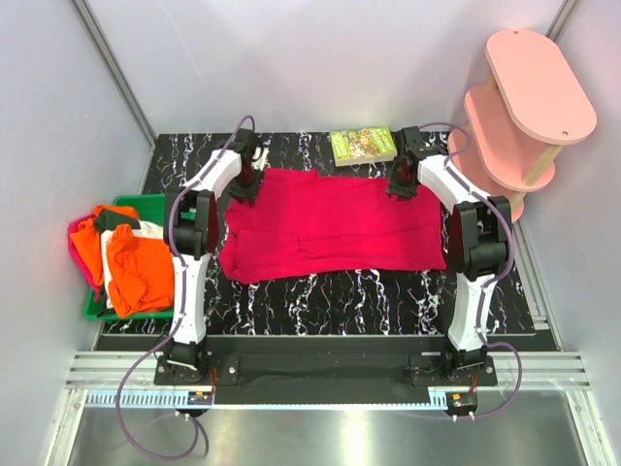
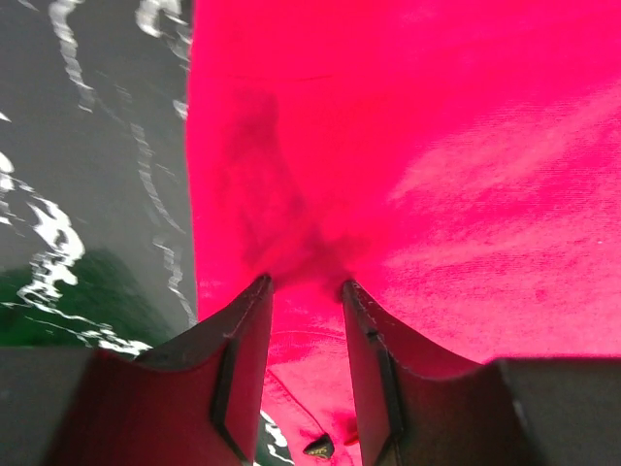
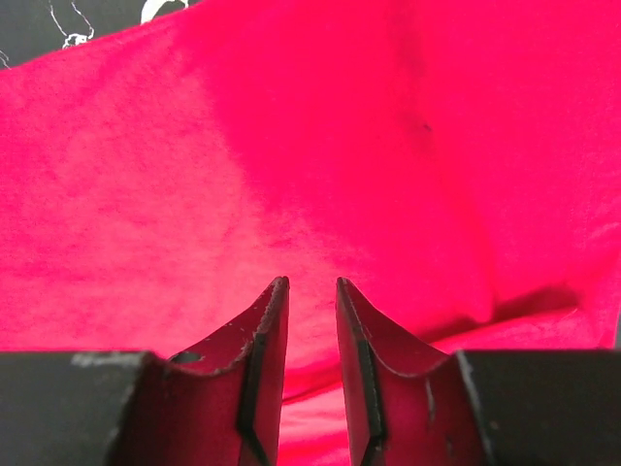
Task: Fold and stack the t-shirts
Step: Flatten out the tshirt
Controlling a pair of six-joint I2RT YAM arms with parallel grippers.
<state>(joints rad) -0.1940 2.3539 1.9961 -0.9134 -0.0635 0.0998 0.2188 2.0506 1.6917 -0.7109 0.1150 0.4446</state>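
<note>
A crimson-red t-shirt point(image 1: 330, 228) lies spread flat across the middle of the black marbled table. My left gripper point(image 1: 247, 181) is down at its far left corner. In the left wrist view its jaws point(image 2: 306, 283) stand a little apart, tips pressed into the red cloth point(image 2: 417, 146), which puckers between them. My right gripper point(image 1: 401, 184) is down at the shirt's far right corner. Its jaws point(image 3: 310, 282) also stand narrowly apart over smooth red cloth point(image 3: 291, 146). Orange t-shirts point(image 1: 141, 267), a white one point(image 1: 147, 230) and a magenta-pink one point(image 1: 78, 238) are heaped at the left.
The heap of shirts sits in a green bin point(image 1: 131, 200) at the table's left edge. A small green-covered book point(image 1: 364, 145) lies at the back of the table, just beyond the red shirt. A pink three-tier shelf point(image 1: 529, 107) stands at the back right.
</note>
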